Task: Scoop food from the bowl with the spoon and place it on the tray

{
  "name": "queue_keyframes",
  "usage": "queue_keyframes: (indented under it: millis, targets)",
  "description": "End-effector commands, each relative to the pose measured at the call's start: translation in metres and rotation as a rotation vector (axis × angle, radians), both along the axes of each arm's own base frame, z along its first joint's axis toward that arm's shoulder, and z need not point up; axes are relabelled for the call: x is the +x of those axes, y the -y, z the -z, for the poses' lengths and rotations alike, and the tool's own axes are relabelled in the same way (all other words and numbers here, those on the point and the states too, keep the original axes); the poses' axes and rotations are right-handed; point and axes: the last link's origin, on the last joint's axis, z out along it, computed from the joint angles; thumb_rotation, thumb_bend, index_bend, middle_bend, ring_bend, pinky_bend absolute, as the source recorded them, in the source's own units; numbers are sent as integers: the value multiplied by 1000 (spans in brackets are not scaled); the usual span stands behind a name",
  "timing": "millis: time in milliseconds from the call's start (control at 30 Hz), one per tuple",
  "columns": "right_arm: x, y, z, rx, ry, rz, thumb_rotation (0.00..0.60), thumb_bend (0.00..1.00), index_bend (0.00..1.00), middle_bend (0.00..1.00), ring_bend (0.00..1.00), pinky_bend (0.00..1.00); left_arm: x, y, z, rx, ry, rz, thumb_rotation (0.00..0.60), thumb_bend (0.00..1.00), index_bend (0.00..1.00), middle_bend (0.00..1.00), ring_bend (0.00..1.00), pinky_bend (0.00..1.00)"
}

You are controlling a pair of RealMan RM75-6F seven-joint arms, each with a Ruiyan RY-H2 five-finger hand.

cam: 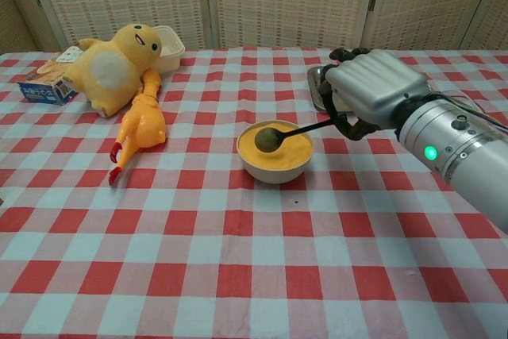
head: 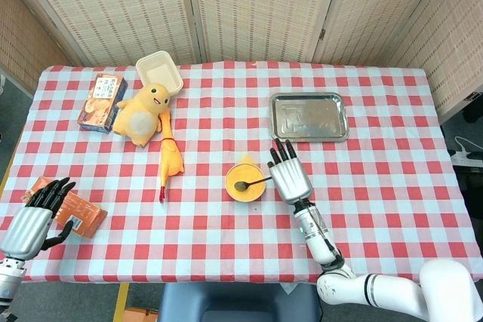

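A white bowl (head: 244, 183) (cam: 275, 166) of orange food stands at the middle of the checked table. A dark spoon (head: 249, 183) (cam: 279, 135) has its scoop in the bowl, handle pointing right. My right hand (head: 290, 176) (cam: 373, 89) holds the handle, just right of the bowl. The steel tray (head: 309, 116) (cam: 317, 85) lies behind the hand and looks empty; in the chest view the hand hides most of it. My left hand (head: 34, 219) rests at the table's near left corner, fingers extended, beside an orange packet (head: 75, 213).
A yellow plush duck (head: 143, 114) (cam: 111, 67), a rubber chicken (head: 170, 164) (cam: 139, 129), an open cream box (head: 160, 73) and a snack carton (head: 101, 102) (cam: 48, 78) fill the back left. Folding screens stand behind the table.
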Motion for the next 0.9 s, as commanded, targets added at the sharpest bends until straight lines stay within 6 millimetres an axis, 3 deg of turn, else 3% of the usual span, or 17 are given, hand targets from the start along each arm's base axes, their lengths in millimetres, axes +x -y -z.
queue_keyframes:
  millis: [33,533,900]
  targets:
    - [-2,-3,3,20,-25,-5,600,509,873,222,12,117,0,0,0,-2,-1,-1,600,439,0,0,0,136]
    - [0,6,19,-64,-189,-78,600,509,888,222,12,117,0,-1,-1,-4,5,-1,600,439,0,0,0,136]
    - [3,16,24,-117,-175,-57,600,509,892,222,12,119,-2,-2,-2,-4,6,-11,600,440,0,0,0,136]
